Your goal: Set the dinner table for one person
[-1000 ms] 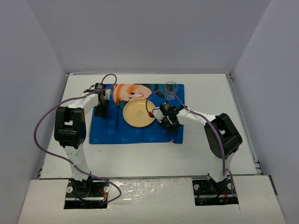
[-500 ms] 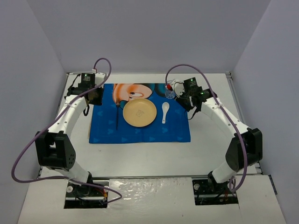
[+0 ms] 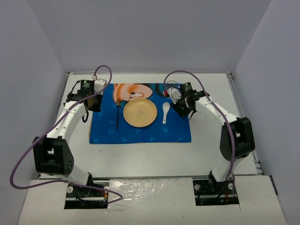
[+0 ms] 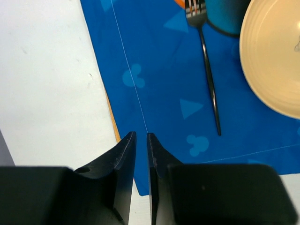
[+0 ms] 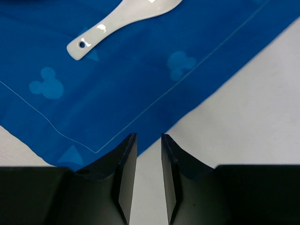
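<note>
The white dinner table (image 3: 140, 154) holds a blue cartoon-mouse placemat (image 3: 140, 131). On the mat lie a yellow plate (image 3: 140, 113), a dark fork (image 3: 116, 114) to its left and a white spoon (image 3: 165, 111) to its right. My left gripper (image 3: 93, 101) hovers over the mat's left edge, jaws almost together and empty; the left wrist view shows the gripper (image 4: 141, 134), the fork (image 4: 209, 84) and the plate (image 4: 272, 56). My right gripper (image 3: 182, 107) hovers over the mat's right edge, jaws a narrow gap apart and empty; the right wrist view shows the gripper (image 5: 148, 136) and the spoon (image 5: 122, 21).
A clear glass (image 3: 172, 88) stands at the mat's far right corner, partly hidden behind the right wrist and its cable. Grey walls close in the table on three sides. Bare tabletop shows in the left wrist view (image 4: 47, 84) and the right wrist view (image 5: 253, 108).
Both arms have risen from the mat. The spoon now lies bare right of the plate. The right gripper drew back from the spoon toward the mat's right edge.
</note>
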### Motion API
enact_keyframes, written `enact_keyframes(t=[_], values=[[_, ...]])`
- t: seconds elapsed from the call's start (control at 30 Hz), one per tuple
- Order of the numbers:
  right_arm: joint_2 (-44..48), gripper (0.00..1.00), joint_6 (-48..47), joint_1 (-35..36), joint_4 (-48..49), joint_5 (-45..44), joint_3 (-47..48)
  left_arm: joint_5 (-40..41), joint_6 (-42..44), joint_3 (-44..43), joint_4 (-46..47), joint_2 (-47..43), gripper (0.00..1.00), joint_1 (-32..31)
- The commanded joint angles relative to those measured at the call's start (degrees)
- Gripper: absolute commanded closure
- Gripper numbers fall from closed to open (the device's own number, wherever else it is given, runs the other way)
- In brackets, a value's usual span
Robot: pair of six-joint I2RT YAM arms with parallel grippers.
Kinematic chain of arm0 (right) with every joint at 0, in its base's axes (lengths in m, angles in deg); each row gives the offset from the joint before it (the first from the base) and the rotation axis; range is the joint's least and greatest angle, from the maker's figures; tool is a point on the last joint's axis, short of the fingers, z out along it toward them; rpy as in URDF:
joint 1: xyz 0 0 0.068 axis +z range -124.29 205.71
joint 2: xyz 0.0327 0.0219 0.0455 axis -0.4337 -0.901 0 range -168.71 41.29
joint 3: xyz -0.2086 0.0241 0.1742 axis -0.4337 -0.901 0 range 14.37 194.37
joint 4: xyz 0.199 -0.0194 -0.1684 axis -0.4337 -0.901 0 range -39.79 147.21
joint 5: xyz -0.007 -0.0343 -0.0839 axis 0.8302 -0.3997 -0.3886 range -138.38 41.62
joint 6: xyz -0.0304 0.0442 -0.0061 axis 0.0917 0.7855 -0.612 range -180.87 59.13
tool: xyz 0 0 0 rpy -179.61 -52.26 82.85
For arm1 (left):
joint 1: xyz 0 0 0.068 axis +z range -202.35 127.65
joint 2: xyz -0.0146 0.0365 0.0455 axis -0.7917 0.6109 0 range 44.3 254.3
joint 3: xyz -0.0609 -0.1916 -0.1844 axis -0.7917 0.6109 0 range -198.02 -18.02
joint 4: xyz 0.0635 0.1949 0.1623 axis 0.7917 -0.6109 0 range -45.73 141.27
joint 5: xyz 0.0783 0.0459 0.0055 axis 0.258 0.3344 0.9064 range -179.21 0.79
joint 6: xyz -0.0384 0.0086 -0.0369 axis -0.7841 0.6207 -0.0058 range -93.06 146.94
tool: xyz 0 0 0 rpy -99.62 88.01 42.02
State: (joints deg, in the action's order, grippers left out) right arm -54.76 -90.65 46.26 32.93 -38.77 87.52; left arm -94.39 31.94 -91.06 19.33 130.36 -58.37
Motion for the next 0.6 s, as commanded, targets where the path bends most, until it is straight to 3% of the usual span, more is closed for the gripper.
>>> enact_keyframes(t=[0.0,0.57], values=[[-3.99,0.74,1.42,-0.28,2.38,2.58,-1.26,-0.82,1.51,1.43,2.87,-1.50,0.88,0.42],[-11.38,0.70,0.25,-0.50,3.45,0.15,-2.73,-3.91,1.92,0.65,1.44,1.54,0.88,2.54]])
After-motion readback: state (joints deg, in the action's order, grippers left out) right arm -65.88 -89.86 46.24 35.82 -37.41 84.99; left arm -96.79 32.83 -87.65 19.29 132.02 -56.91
